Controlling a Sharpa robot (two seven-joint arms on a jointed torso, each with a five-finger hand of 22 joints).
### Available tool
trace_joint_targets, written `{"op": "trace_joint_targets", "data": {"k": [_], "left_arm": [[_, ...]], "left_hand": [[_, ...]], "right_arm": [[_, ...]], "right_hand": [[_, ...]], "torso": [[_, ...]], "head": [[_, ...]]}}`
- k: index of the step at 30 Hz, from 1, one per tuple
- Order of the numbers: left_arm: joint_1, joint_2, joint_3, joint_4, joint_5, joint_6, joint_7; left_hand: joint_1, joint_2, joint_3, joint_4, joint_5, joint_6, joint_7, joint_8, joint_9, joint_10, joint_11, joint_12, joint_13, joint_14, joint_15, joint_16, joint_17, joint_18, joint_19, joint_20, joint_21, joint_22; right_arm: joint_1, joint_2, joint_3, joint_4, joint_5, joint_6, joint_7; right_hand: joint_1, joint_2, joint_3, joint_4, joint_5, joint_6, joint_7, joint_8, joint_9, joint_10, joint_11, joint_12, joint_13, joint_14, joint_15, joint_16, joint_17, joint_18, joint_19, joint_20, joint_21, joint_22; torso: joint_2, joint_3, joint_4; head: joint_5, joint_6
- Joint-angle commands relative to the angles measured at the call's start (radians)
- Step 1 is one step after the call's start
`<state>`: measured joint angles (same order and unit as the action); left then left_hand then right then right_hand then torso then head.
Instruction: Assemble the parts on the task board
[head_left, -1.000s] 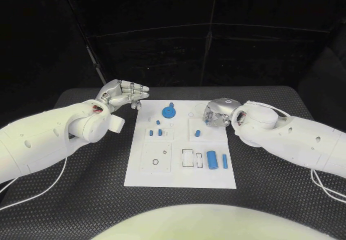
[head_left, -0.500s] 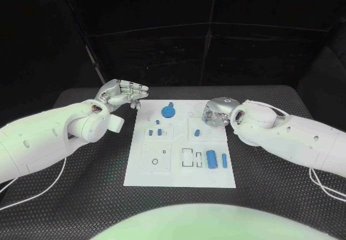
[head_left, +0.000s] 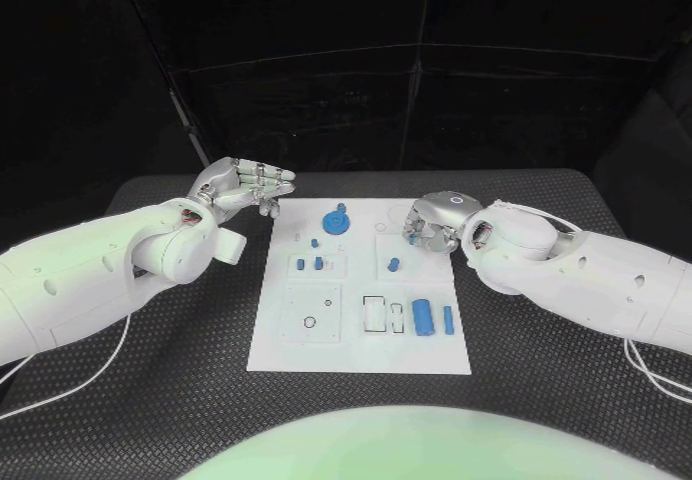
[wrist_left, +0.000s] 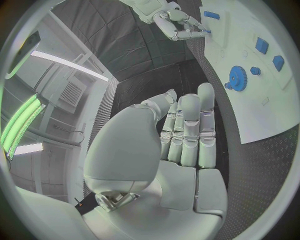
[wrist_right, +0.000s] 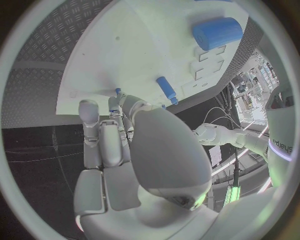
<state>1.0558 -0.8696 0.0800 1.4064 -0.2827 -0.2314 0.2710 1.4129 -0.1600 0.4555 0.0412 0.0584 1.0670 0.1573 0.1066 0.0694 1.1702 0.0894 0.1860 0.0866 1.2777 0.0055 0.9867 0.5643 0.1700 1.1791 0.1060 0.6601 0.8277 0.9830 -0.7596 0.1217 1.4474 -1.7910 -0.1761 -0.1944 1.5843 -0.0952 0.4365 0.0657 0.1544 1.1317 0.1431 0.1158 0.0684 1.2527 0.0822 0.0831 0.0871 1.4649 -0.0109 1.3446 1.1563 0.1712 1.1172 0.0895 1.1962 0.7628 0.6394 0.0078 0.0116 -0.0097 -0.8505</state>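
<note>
Head view: the right hand hovers over the task board at its far right corner, fingers curled down — whether they pinch anything cannot be told. A small blue peg lies just nearer the robot. The left hand rests off the board's far left edge — fingers together, empty.

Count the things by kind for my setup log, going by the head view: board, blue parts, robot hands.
task board: 1
blue gear: 1
blue cylinders: 2
small blue pieces: 5
hands: 2, the left hand and the right hand
Total: 11, not counting anything hidden under the right hand.
</note>
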Motion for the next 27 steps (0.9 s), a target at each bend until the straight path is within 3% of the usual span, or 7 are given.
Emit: {"op": "trace_joint_targets", "data": {"k": [1,14,20,27], "left_arm": [[0.001,-0.001,0.001,0.001,0.007,0.008,0.014],[0.001,-0.002,0.001,-0.001,0.007,0.010,0.014],[0.001,0.001,0.001,-0.001,0.012,0.010,0.014],[0.001,0.005,0.001,0.004,0.013,0.012,0.015]], "left_hand": [[0.004,0.006,-0.002,-0.005,-0.004,-0.004,0.006,0.000,-0.001,-0.005,-0.001,0.007,0.001,-0.006,-0.002,-0.006,-0.002,0.013,-0.009,-0.001,-0.006,-0.001],[0.006,0.006,-0.001,-0.008,-0.004,-0.006,0.007,-0.001,-0.002,-0.008,0.000,0.007,0.001,-0.008,-0.001,-0.009,-0.006,0.013,-0.010,-0.001,-0.008,-0.002],[0.006,0.006,-0.001,-0.008,-0.004,-0.006,0.007,-0.001,-0.002,-0.008,0.000,0.007,0.001,-0.008,-0.001,-0.009,-0.006,0.013,-0.010,-0.001,-0.008,-0.002],[0.006,0.007,-0.001,-0.008,-0.004,-0.007,0.008,-0.001,-0.002,-0.010,0.001,0.007,0.001,-0.009,-0.001,-0.009,-0.007,0.013,-0.010,-0.001,-0.009,-0.002]], "right_arm": [[0.002,-0.007,0.000,0.022,-0.003,-0.064,0.003],[0.002,-0.057,0.003,0.119,0.019,-0.121,0.004],[0.002,-0.060,0.005,0.197,0.045,-0.135,0.013],[0.002,-0.010,0.005,0.234,0.059,-0.121,0.024]], "right_hand": [[-0.021,-0.004,0.013,-0.005,-0.006,0.009,0.003,-0.005,0.000,0.019,-0.011,-0.006,0.001,0.036,-0.001,0.007,0.002,-0.019,-0.005,0.003,0.005,0.003],[-0.044,-0.009,0.025,-0.014,-0.017,0.011,0.002,-0.007,0.001,0.020,-0.012,-0.009,0.002,0.037,-0.001,0.009,0.003,-0.020,-0.004,0.004,0.008,0.007],[-0.045,-0.010,0.026,-0.015,-0.017,0.011,0.002,-0.007,0.001,0.021,-0.012,-0.009,0.002,0.037,-0.001,0.010,0.005,-0.020,-0.003,0.004,0.009,0.010],[-0.047,-0.010,0.027,-0.015,-0.018,0.012,0.002,-0.007,0.001,0.021,-0.012,-0.009,0.003,0.037,-0.001,0.010,0.005,-0.020,-0.004,0.004,0.009,0.009]], "torso": [[0.000,-0.0006,-0.0002],[-0.001,-0.0009,0.0005],[-0.001,-0.0018,0.0011],[0.001,-0.0029,0.0042]], "head": [[-0.001,0.000],[0.000,0.001],[0.011,0.000],[0.030,-0.007]]}}
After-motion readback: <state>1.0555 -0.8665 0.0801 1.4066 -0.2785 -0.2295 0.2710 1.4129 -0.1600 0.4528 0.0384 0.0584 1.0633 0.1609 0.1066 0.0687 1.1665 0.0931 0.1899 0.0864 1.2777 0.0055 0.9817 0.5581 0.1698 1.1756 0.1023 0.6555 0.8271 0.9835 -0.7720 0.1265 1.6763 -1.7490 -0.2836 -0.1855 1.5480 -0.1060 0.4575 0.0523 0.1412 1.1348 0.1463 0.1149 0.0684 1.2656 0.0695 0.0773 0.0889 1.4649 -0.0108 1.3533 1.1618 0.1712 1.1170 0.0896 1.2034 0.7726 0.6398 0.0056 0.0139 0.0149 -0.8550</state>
